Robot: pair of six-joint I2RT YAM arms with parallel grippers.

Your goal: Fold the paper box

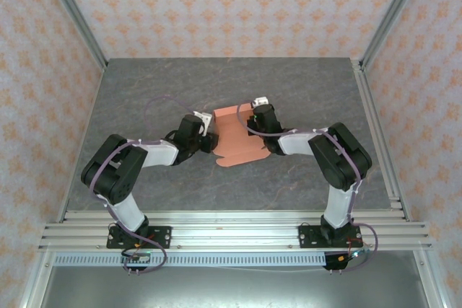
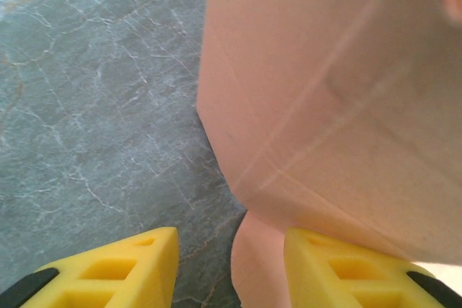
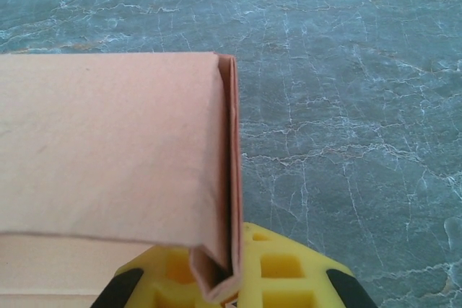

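Note:
The paper box [image 1: 234, 137] is a salmon-orange card sheet, partly folded, lying mid-table between both arms. My right gripper [image 1: 258, 115] sits at its far right side. In the right wrist view this gripper [image 3: 234, 273] is shut on a doubled-over wall of the paper box [image 3: 108, 149], whose folded edge stands upright between the yellow fingers [image 3: 289, 268]. My left gripper [image 1: 208, 129] is at the sheet's left edge. Seen from the left wrist, its jaws [image 2: 231, 254] stand apart and open. A rounded tab [image 2: 260, 265] lies beside the right finger [image 2: 346, 268], and a raised panel [image 2: 325, 91] rises ahead.
The table [image 1: 144, 99] is grey, marbled stone, with patterned walls on three sides. Aluminium rails [image 1: 231, 232] run along the near edge where both arm bases are bolted. A metal frame strip [image 1: 379, 135] lines the right side.

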